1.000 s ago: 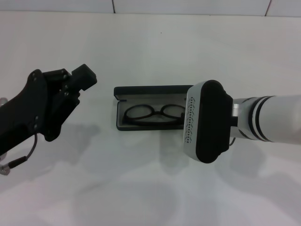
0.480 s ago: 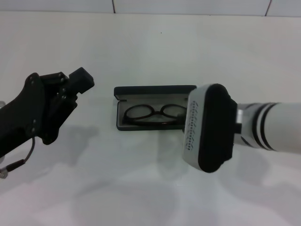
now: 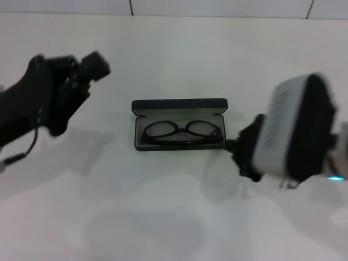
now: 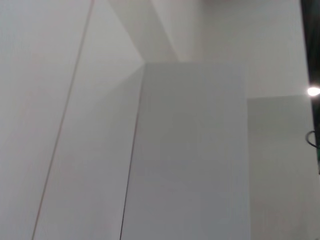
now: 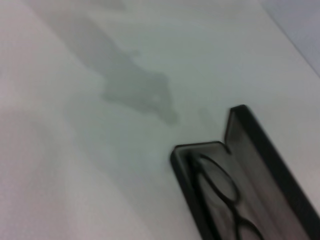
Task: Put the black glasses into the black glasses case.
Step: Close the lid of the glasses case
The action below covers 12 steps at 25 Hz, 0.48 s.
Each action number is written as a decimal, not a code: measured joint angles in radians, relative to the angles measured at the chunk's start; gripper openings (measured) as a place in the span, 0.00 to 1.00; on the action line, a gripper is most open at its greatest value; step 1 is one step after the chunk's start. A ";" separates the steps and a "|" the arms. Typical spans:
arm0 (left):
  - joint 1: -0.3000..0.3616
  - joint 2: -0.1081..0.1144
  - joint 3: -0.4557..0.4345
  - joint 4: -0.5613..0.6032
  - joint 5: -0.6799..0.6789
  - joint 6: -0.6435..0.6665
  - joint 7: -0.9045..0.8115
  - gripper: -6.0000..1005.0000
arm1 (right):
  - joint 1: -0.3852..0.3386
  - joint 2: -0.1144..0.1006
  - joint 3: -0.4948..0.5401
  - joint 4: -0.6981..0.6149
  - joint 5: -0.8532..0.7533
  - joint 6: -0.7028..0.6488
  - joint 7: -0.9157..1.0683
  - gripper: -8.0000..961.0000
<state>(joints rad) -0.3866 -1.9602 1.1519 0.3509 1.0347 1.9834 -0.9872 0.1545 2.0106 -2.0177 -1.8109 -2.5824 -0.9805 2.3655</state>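
The black glasses case point(image 3: 179, 104) lies open in the middle of the white table, its lid standing up at the far side. Folded inside on the grey lining lie the black glasses point(image 3: 182, 132). My right gripper point(image 3: 244, 155) hangs just right of the case's right end, apart from it. The right wrist view looks down on one end of the case point(image 5: 260, 145) with the glasses point(image 5: 220, 187) in it. My left gripper point(image 3: 92, 65) is raised at the far left, well away from the case. The left wrist view shows only pale wall panels.
The white table point(image 3: 174, 217) spreads around the case on all sides. A tiled wall edge point(image 3: 217, 8) runs along the back. A thin cable point(image 3: 22, 155) hangs from the left arm.
The right arm has drawn back to the right and risen, uncovering the case's right end. The left arm has barely moved. Glasses and case have not moved.
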 joint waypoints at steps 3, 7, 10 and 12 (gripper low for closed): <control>-0.046 0.012 0.000 0.004 -0.001 -0.019 -0.013 0.04 | -0.020 -0.006 0.119 -0.037 0.123 -0.102 -0.034 0.01; -0.095 0.029 0.000 0.006 -0.002 -0.053 -0.043 0.05 | -0.031 -0.008 0.369 -0.042 0.370 -0.254 -0.120 0.01; -0.116 0.040 -0.001 0.025 -0.001 -0.093 -0.080 0.05 | -0.029 -0.009 0.630 -0.014 0.583 -0.463 -0.195 0.01; -0.130 0.047 -0.002 0.062 0.010 -0.141 -0.130 0.05 | -0.022 -0.009 0.753 0.002 0.636 -0.587 -0.210 0.01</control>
<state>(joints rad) -0.5163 -1.9132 1.1504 0.4132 1.0447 1.8426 -1.1177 0.1320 2.0020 -1.2648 -1.8086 -1.9465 -1.5677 2.1559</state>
